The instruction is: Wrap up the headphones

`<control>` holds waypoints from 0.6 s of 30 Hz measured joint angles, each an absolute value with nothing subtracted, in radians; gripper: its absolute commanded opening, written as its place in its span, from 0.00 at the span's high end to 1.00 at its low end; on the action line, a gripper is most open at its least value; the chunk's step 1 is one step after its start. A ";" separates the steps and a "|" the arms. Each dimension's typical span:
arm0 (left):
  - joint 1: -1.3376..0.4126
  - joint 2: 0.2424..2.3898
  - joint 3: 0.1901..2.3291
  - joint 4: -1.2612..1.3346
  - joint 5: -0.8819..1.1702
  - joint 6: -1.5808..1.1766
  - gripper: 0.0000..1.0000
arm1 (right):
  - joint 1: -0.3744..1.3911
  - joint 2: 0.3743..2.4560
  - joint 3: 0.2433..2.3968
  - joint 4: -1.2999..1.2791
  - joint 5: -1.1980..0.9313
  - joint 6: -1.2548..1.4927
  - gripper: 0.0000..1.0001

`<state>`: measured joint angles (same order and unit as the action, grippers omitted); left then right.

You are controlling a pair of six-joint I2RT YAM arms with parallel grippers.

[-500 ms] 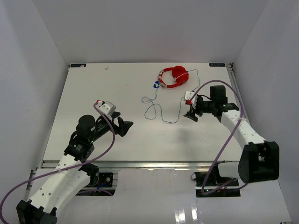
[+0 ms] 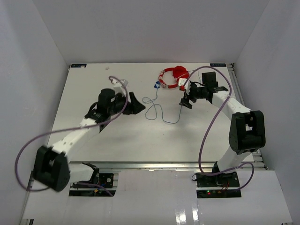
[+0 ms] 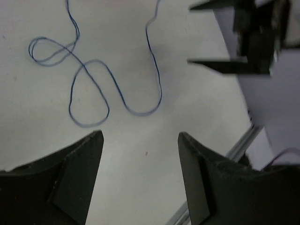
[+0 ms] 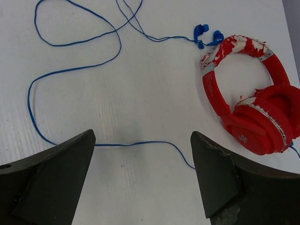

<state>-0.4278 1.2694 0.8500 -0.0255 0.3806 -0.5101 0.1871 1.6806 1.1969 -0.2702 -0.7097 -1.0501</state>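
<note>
Red on-ear headphones (image 4: 255, 126), headband coating flaked to white, lie flat at frame right on the matte white table (image 2: 93, 93). Thin blue cable (image 4: 131, 144) sprawls in loose loops, ending in what appears to be a pair of small blue earbuds (image 4: 206, 35). Left gripper (image 3: 139, 138) and right gripper (image 4: 141, 136): jaws spread, grasping nothing.

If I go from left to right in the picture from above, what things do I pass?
Left hand → blue earbuds → right hand. The red headphones and the cable loops spread across those spots, so their place is unclear.
</note>
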 measured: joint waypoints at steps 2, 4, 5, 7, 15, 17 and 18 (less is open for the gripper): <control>-0.424 1.569 1.119 -0.067 0.409 -0.613 0.26 | 0.185 1.677 1.204 -0.259 -0.701 -0.953 0.09; -0.422 1.801 1.346 -0.084 0.406 -0.685 0.25 | 0.172 1.655 1.202 -0.259 -0.700 -0.853 0.08; -0.422 1.897 1.457 -0.144 0.398 -0.712 0.25 | 0.157 1.632 1.187 -0.246 -0.708 -0.794 0.07; -0.421 2.087 1.719 -0.262 0.368 -0.750 0.25 | 0.121 1.540 1.123 -0.239 -0.723 -0.698 0.06; -0.421 2.482 2.273 -0.467 0.153 -0.728 0.25 | -0.004 1.089 0.790 -0.237 -0.781 -0.529 0.04; -0.422 2.507 2.276 -0.455 0.128 -0.689 0.25 | -0.031 1.040 0.751 -0.240 -0.811 -0.518 0.04; -0.424 2.521 2.281 -0.446 0.120 -0.670 0.25 | -0.046 1.025 0.741 -0.239 -0.822 -0.511 0.04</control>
